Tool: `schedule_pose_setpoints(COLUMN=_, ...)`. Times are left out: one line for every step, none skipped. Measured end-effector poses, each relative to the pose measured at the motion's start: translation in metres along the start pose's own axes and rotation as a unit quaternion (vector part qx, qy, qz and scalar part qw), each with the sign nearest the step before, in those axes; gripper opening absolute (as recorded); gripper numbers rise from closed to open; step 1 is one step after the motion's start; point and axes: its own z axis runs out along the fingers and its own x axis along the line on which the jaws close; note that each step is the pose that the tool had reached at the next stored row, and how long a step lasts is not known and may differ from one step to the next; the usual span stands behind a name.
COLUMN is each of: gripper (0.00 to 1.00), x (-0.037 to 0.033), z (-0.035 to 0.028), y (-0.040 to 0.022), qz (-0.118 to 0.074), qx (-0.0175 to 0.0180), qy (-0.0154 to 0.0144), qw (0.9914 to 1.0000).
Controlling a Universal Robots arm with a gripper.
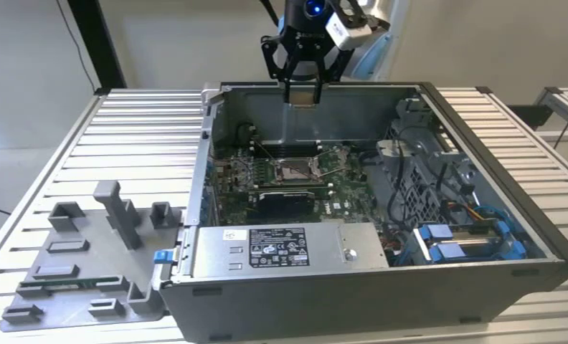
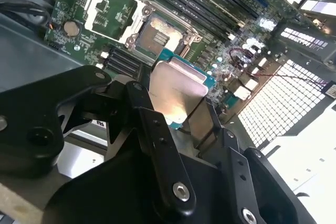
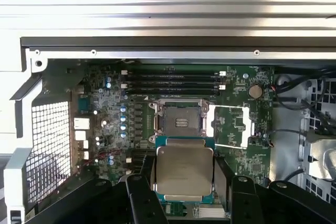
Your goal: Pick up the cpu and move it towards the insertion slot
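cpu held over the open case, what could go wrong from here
1. The claw grips the cpu only by its edges; a slip could drop it onto the green board.
2. The insertion slot sits beside its open metal frame; coming down off-centre could catch the frame or lever.
3. In the exterior view the claw hangs near the case's back wall, so clearance looks tight.

My gripper high above open case, chip clamped. Air down to socket free. Case walls ring board; cables crowd exterior view's right of socket.
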Motion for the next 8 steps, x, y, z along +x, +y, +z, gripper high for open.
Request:
schedule_pose_setpoints(gripper=0.00, x=0.0000, z=0.0000, y=0.0000, qz=0.000, qx=0.0000, qy=0.0000, qw=1.00000)
schedule_pose_setpoints(gripper=0.00, x=-0.0001, z=0.0000, y=0.0000, qz=0.000, qx=0.0000, qy=0.0000, qw=1.00000)
schedule_pose_setpoints(gripper=0.00, x=-0.0001, z=0.0000, y=0.0000, qz=0.000, qx=0.0001, qy=0.0000, qw=1.00000)
schedule_pose_setpoints(gripper=0.00, x=-0.0001, z=-0.0001, y=0.0000, qz=0.000, qx=0.0001, qy=0.0000, qw=1.00000)
schedule_pose_setpoints(gripper=0.00, x=-0.0001, z=-0.0001, y=0.0000, qz=0.000, qx=0.0001, qy=0.0000, qw=1.00000)
schedule_pose_setpoints(gripper=0.00, x=-0.0001, z=-0.0001, y=0.0000, qz=0.000, qx=0.0001, qy=0.0000, qw=1.00000)
schedule_pose_setpoints(gripper=0.00, x=-0.0001, z=-0.0001, y=0.0000, qz=0.000, qx=0.0001, qy=0.0000, qw=1.00000)
schedule_pose_setpoints(gripper=0.00, x=-0.0001, z=-0.0001, y=0.0000, qz=0.000, qx=0.0001, qy=0.0000, qw=1.00000)
